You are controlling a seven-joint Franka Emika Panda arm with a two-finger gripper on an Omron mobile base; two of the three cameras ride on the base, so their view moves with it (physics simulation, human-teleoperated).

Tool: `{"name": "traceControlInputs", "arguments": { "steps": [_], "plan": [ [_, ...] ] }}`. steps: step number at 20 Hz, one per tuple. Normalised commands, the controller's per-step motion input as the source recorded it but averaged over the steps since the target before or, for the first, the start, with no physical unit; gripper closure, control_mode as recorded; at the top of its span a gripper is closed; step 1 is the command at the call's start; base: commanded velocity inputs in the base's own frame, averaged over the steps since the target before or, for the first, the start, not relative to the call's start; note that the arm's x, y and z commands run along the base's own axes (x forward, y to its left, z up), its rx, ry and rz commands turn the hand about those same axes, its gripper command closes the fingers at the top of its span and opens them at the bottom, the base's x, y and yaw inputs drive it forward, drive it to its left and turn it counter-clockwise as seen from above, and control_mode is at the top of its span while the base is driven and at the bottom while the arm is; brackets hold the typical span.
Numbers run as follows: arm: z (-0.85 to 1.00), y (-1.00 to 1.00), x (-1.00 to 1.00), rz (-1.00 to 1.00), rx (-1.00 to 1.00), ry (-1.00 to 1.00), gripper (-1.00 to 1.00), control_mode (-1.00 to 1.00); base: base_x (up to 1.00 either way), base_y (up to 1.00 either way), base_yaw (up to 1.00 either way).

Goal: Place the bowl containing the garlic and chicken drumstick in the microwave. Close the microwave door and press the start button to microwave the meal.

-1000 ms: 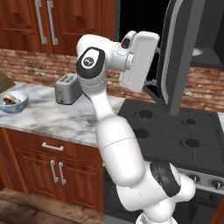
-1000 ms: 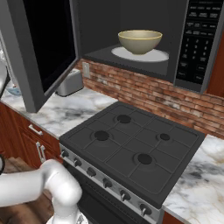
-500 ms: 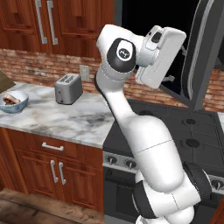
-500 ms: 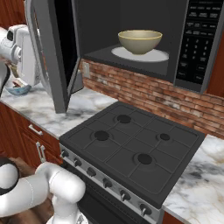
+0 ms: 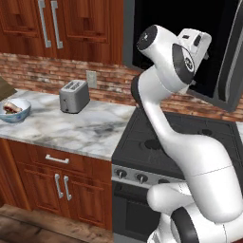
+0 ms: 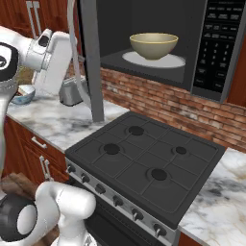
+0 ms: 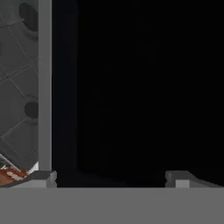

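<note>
Bowl [image 6: 153, 44] sits on the white turntable plate [image 6: 175, 61] inside the microwave [image 6: 144, 38], at 12 o'clock above the stove [image 6: 144, 168]. Microwave door [image 6: 89, 57] stands partly open at 10 o'clock of the bowl. Gripper [image 7: 111, 177] faces the door's black glass, jaws wide apart, nothing between them. Toaster [image 5: 74, 96] at 9 o'clock on the counter [image 5: 95, 133], small pale bowl [image 5: 14, 110] farther left.

Bowl in the microwave, door partly open

The tan bowl [image 6: 153, 44] sits upright on the white turntable inside the dark grey microwave [image 6: 217, 48]; the microwave door [image 6: 91, 62] stands swung out, edge-on.
</note>
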Motion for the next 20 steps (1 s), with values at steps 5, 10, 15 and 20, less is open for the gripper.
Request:
{"name": "traceControlInputs", "arguments": {
  "steps": [5, 10, 15, 20],
  "plan": [
    [-0.19, -0.44, 0.53, 0.57, 0.03, -0.03, -1.00, -1.00, 0.00, 0.00, 0.00],
    [0.00, -0.31, 0.35, 0.38, 0.00, -0.18, -1.00, -1.00, 0.00, 0.00, 0.00],
    [0.00, -0.10, 0.48, 0.08, 0.00, -0.17, -1.00, -1.00, 0.00, 0.00, 0.00],
    [0.01, -0.18, 0.52, -0.11, 0.00, -0.03, -1.00, -1.00, 0.00, 0.00, 0.00]
  ]
}}
